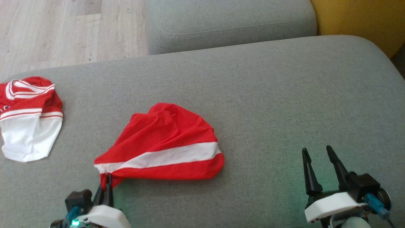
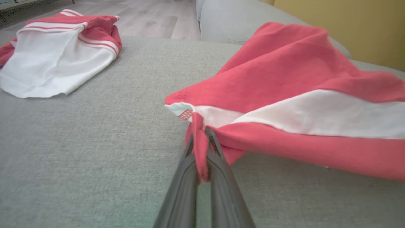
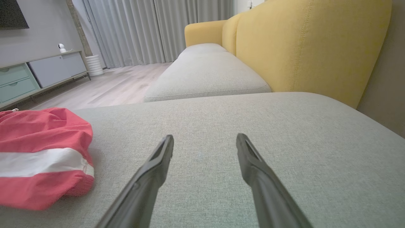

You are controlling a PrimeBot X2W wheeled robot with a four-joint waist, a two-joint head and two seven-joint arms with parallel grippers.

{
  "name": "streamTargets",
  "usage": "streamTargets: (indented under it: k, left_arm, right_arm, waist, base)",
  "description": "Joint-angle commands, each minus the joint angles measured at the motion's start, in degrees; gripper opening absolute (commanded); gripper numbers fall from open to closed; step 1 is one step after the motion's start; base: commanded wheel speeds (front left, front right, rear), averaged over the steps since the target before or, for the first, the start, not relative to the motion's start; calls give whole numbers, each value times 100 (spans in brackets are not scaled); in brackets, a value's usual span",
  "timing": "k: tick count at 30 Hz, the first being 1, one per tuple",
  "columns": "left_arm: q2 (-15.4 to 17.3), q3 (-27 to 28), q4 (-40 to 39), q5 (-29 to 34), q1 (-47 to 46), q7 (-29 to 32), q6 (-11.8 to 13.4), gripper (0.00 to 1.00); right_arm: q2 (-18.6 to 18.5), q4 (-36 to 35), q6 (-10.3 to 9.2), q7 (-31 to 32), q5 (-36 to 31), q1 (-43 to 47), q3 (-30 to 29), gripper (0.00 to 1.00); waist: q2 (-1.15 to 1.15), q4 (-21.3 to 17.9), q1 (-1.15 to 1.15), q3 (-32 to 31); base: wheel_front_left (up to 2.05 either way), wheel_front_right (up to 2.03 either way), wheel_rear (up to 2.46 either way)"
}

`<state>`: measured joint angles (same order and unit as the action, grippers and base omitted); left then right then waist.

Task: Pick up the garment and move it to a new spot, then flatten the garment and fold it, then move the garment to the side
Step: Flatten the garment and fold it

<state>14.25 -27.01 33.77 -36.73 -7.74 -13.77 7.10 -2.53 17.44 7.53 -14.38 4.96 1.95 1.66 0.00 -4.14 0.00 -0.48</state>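
The garment (image 1: pixel 164 142) is red cloth with a white band, lying bunched near the middle of the grey cushion (image 1: pixel 269 104). My left gripper (image 1: pixel 107 180) is shut on its near left corner, which is pulled into a point. In the left wrist view the garment (image 2: pixel 284 95) spreads to the right and a strip of red cloth is pinched between the fingers of the left gripper (image 2: pixel 200 139). My right gripper (image 1: pixel 316 151) stands open and holds nothing, well right of the cloth. In the right wrist view the right gripper (image 3: pixel 205 141) points over bare cushion, and the garment (image 3: pixel 41 152) lies at the left.
A second red and white garment (image 1: pixel 28 117) lies crumpled at the cushion's left end, also seen in the left wrist view (image 2: pixel 60 57). Another grey cushion (image 1: pixel 227 22) lies beyond, with a yellow backrest (image 3: pixel 310 44) on the right and wooden floor (image 1: pixel 63 28) at the far left.
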Motion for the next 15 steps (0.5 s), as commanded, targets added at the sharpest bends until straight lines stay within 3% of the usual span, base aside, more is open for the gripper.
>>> streamTargets:
  k: [1, 4, 5, 6, 7, 8, 15]
  left_arm:
    - [180, 268, -17, 14, -197, -89, 9, 0]
    - [205, 314, 165, -10, -232, -96, -28, 0]
    - [211, 335, 203, -4, -242, -100, -29, 16]
    - [202, 373, 222, -7, -247, -105, -25, 48]
    - [189, 415, 224, -14, -245, -110, -32, 92]
    - [180, 460, 210, -11, -238, -114, -37, 100]
    - [162, 927, -489, 341, -31, -121, -43, 100]
  right_arm:
    - [-34, -142, -4, -62, -41, -168, 152, 100]
    - [-34, -122, -4, -62, -46, -182, 159, 100]
    - [-34, -117, -4, -62, -46, -186, 165, 100]
    - [-34, -111, -4, -62, -45, -189, 171, 100]
    - [-34, -106, -4, -62, -44, -191, 176, 100]
    - [-34, -102, -4, -62, -41, -193, 178, 100]
    - [-34, -94, -4, -62, -45, -182, 142, 100]
  waist:
    - [0, -11, 0, 13]
    - [0, -26, 0, 19]
    - [0, -31, 0, 19]
    - [0, -33, 0, 16]
    - [0, -33, 0, 12]
    - [0, -28, 0, 8]
    - [0, 70, 0, -51]
  base:
    - [0, 0, 0]
    - [0, 0, 0]
    - [0, 0, 0]
    - [0, 0, 0]
    - [0, 0, 0]
    - [0, 0, 0]
    - [0, 0, 0]
